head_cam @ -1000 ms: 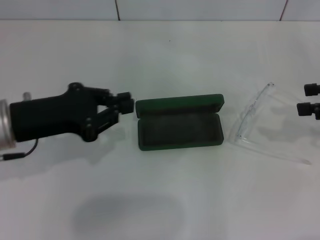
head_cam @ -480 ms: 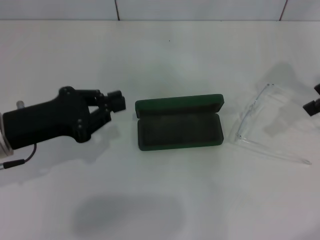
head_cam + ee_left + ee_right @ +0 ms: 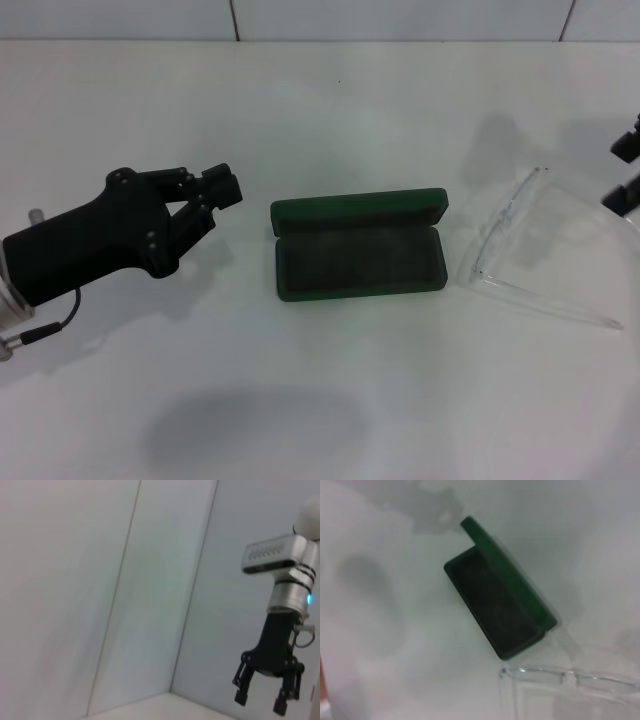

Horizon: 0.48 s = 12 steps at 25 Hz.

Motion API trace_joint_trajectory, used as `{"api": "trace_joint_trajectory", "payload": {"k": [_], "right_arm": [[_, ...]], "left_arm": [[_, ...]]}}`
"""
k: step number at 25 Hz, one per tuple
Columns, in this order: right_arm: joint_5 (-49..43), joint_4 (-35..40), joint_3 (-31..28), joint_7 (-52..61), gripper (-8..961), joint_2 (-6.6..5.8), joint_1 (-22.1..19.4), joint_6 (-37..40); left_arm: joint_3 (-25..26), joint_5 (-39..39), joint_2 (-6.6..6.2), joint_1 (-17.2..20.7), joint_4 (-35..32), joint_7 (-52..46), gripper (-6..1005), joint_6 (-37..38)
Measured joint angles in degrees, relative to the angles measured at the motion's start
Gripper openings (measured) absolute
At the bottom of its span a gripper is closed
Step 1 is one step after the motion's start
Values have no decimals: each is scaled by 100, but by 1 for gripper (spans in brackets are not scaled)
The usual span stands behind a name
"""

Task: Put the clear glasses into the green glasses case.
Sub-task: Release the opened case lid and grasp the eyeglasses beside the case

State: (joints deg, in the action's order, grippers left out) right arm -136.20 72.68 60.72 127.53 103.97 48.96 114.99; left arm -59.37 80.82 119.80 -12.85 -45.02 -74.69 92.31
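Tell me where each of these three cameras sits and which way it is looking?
Head view: on the robot's head, looking down at the white table, both grippers in sight: left gripper, right gripper.
Left wrist view: on the left arm, facing the wall and the right gripper, fingers apart.
Right wrist view: on the right arm, looking down; no fingers show.
Shared: head and right wrist views both show the green glasses case and clear glasses.

Open dark green glasses case [image 3: 358, 246] mid-table, apparently empty; clear glasses [image 3: 520, 245], arms unfolded, just beside its right end.
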Motion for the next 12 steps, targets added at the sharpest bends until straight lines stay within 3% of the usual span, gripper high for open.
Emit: {"api": "trace_joint_trajectory", "payload": {"k": [5, 12], "right_arm": [[-724, 37, 497, -1199, 758, 31, 10, -239], [-1140, 31, 488, -3577, 750, 311, -40, -1235]], "left_arm": [[13, -170, -12, -21, 243, 307, 112, 1], [64, -287, 1, -149, 576, 456, 111, -61]]}}
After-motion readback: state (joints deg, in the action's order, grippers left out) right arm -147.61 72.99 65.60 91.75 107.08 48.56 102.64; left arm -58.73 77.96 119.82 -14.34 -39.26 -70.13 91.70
